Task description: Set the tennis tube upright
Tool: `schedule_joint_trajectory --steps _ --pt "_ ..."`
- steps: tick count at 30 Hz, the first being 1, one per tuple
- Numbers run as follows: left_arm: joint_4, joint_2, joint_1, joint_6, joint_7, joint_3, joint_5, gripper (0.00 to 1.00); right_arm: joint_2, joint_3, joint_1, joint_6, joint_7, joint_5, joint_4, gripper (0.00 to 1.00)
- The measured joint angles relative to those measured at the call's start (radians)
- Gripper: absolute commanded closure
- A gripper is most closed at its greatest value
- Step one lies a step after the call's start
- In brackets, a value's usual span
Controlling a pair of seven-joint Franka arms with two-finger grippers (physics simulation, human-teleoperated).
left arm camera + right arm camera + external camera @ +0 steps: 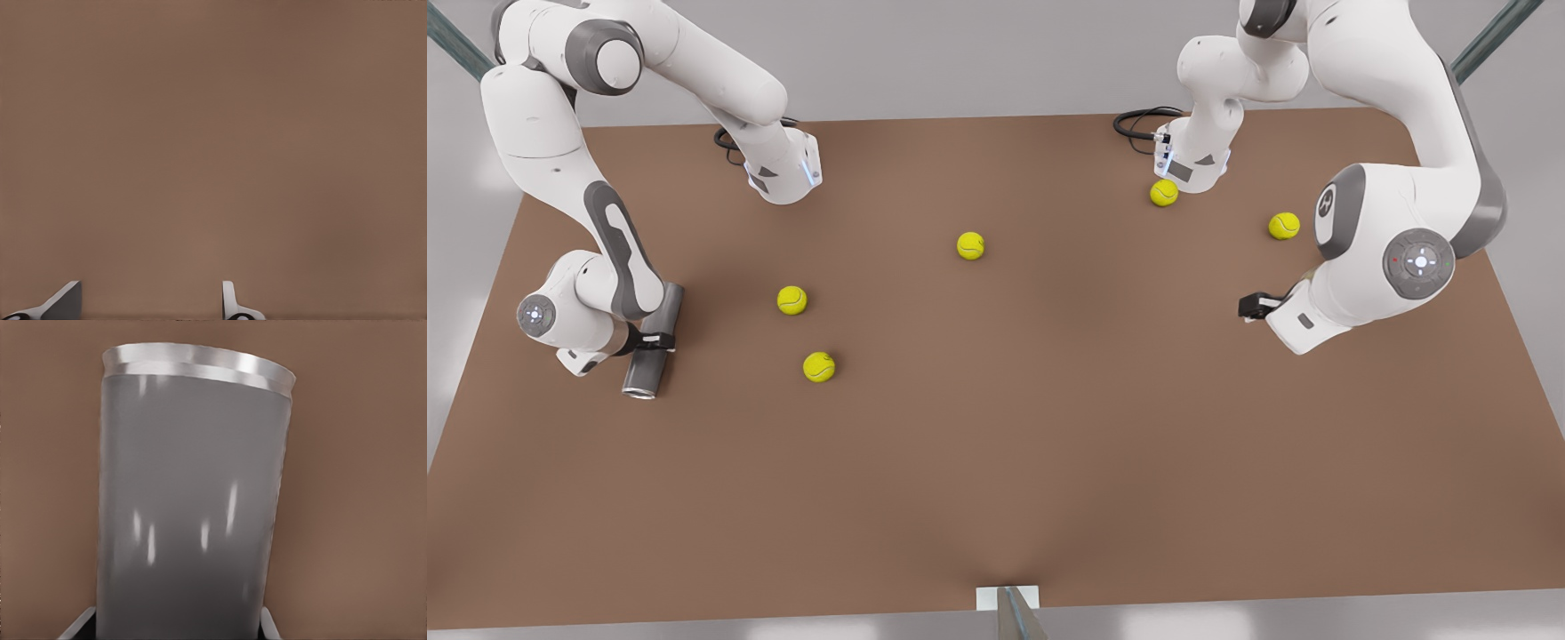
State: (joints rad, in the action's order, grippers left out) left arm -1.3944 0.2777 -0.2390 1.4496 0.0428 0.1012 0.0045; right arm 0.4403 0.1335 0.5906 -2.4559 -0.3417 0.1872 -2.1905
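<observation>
The matte grey, pale-rimmed tennis tube (653, 341) lay on the brown counter (996, 462) at nine o'clock, clamped mid-length by the right end effector (655, 340). The left end effector (1254, 307), spread empty, waited at three o'clock.

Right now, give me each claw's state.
Right claw: shut on the tennis tube, lying on the table.
Left claw: open, holding nothing.

Matte dark-grey cylindrical tennis tube (651, 341), lighter rim at one end, lying horizontal on table, front view's left side
</observation>
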Motion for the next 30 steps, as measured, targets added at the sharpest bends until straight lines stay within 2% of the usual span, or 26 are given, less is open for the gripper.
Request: schedule_joint_trajectory --steps 8,22,26,28,30 --pt "0.000 0.005 0.000 0.000 -0.001 0.000 0.000 0.00 0.001 0.000 0.000 0.000 -0.002 -0.003 0.000 0.32" --pt "0.000 0.006 0.000 0.000 -0.001 0.000 0.000 0.00 -0.014 0.007 -0.020 0.051 -0.008 -0.006 0.013 0.34" --pt "0.000 0.006 0.000 0.000 -0.001 0.000 0.000 0.00 -0.032 0.080 -0.015 0.153 0.005 -0.005 0.081 0.34" --pt "0.000 0.006 0.000 0.000 -0.001 0.000 0.000 0.00 -0.034 0.124 -0.030 0.254 0.008 -0.007 0.179 0.34" --pt "0.000 0.006 0.000 0.000 -0.001 0.000 0.000 0.00 -0.034 0.127 -0.113 0.309 0.007 -0.006 0.262 0.34"
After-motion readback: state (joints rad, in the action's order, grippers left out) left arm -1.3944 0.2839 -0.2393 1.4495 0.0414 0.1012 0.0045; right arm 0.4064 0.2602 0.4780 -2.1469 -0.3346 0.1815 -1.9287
